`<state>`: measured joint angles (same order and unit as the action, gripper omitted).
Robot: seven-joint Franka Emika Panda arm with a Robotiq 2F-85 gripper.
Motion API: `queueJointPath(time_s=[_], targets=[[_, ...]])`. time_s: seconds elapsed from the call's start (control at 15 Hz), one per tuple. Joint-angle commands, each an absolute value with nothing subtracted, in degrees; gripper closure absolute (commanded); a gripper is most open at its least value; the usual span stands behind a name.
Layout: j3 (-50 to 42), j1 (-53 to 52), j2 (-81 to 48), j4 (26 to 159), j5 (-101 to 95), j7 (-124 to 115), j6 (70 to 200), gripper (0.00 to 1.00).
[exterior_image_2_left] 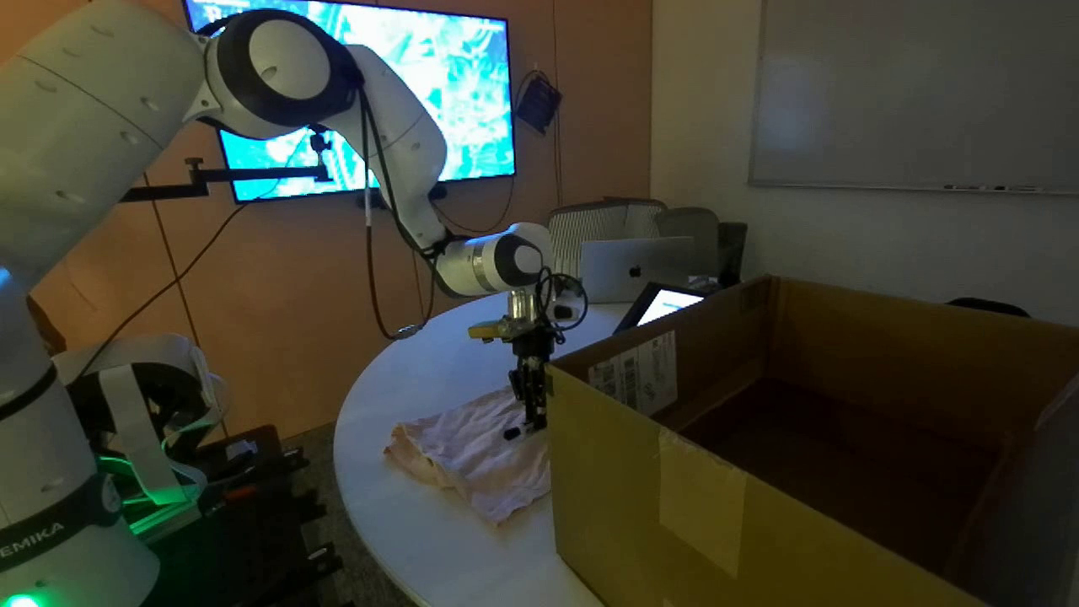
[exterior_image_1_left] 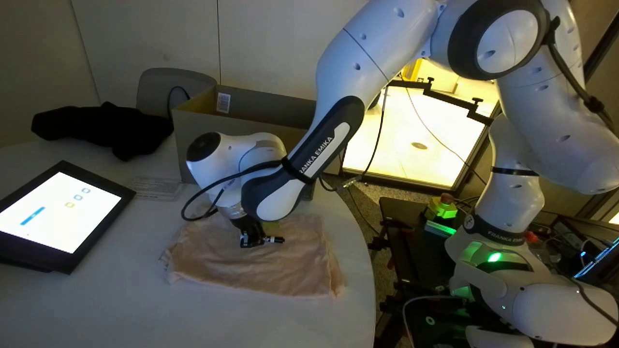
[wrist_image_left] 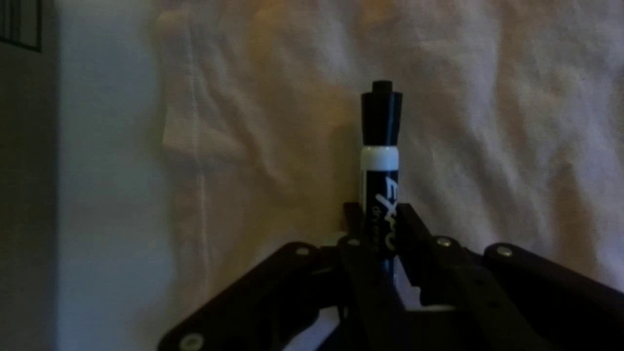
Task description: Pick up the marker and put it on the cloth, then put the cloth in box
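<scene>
A: Quick check, what've we got in our gripper [wrist_image_left: 380,217]?
B: The marker [wrist_image_left: 382,122]: we're clamped on its barrel from both sides, cap end sticking out ahead.
A: And under it?
B: The cloth [exterior_image_1_left: 217,261], rumpled. We're over it, inside its edges in both exterior views; can't tell if marker & cloth touch.
A: So set-down's our step, we reckon. Best way?
B: Straight down, slow, marker level. We stop at 1st contact; pressing wd prob. bunch the fabric. Then we ease off just enough & lift straight up, no twist, so nothing snags.
A: Roll risk?
B: Some, it's a round barrel. We'd pick a dip b/w wrinkles, nr the middle, so the cloth can wrap it later.
A: And the box [exterior_image_2_left: 607,472]?
B: Further off, nr the cloth, top uncovered. That's for after; we'd steer clear of its wall.
</scene>
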<state>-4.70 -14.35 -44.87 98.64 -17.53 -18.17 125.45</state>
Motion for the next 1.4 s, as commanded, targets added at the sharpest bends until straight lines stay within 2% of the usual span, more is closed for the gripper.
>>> queueJointPath(time_s=[0.0,0.13,0.2,0.33,0.4,0.8,0.87,1.33], targets=[[-4.03,-13.81,-45.7,96.97,-15.34,-19.25,124.2,0.85],[-4.11,-13.96,-45.8,96.93,-15.03,-19.65,124.26,0.83],[-4.05,-13.9,-45.68,97.09,-14.83,-19.78,124.34,0.59],[-3.66,-13.55,-45.03,97.79,-14.23,-19.34,124.61,0.56],[-3.47,-13.4,-44.5,98.33,-13.88,-19.03,124.89,0.51],[-2.39,-13.43,-40.69,102.55,-12.93,-18.07,125.94,0.02],[-2.13,-13.49,-39.44,104.17,-13.16,-17.8,126.36,0.0],[-0.95,-12.32,-29.89,117.32,-13.27,-16.72,131.73,0.0]])
